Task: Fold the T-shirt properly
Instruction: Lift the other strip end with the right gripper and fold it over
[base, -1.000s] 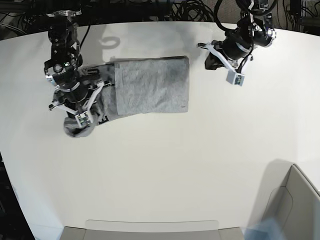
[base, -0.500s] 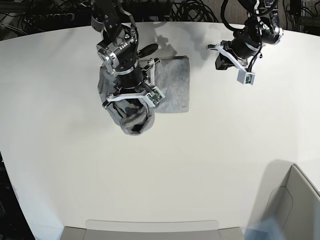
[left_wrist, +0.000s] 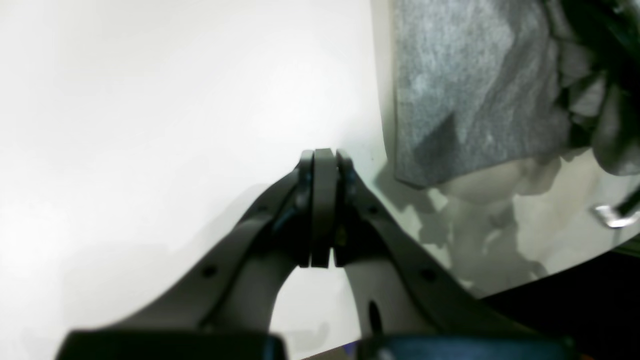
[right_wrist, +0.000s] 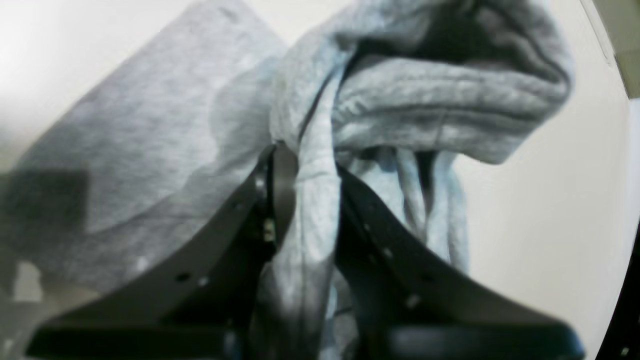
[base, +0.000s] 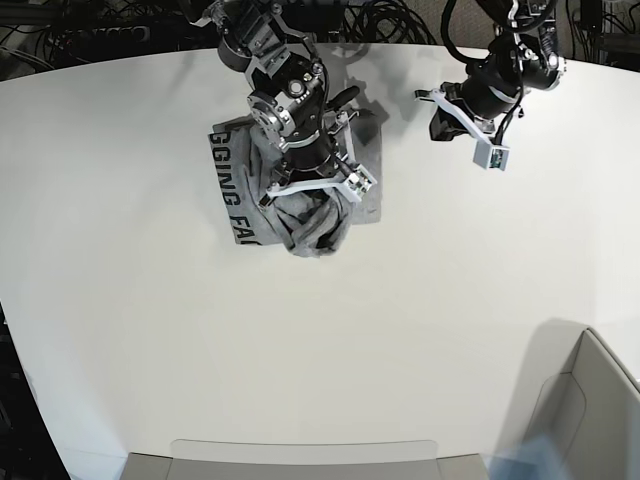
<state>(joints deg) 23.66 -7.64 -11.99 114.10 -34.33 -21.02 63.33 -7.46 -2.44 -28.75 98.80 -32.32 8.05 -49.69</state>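
The light grey T-shirt (base: 232, 185) lies at the back middle of the white table (base: 300, 350), with black block lettering showing along its left part. My right gripper (base: 312, 205) hangs over the shirt's middle, shut on a bunched fold of it that droops below the fingers. In the right wrist view the T-shirt (right_wrist: 440, 105) is pinched between the dark fingers (right_wrist: 280, 175) of the right gripper (right_wrist: 306, 167). My left gripper (base: 440, 122) hovers to the right of the shirt, shut and empty. In the left wrist view the left gripper (left_wrist: 324, 156) is pressed together near the T-shirt (left_wrist: 465, 90).
A grey box (base: 590, 400) stands at the front right corner. A flat grey tray edge (base: 300, 460) runs along the front. Black cables (base: 380, 20) lie behind the table's far edge.
My right arm has swung from the shirt's left side to over its middle, carrying the bunched cloth along. Lettering now shows at the left. The left arm has barely moved.
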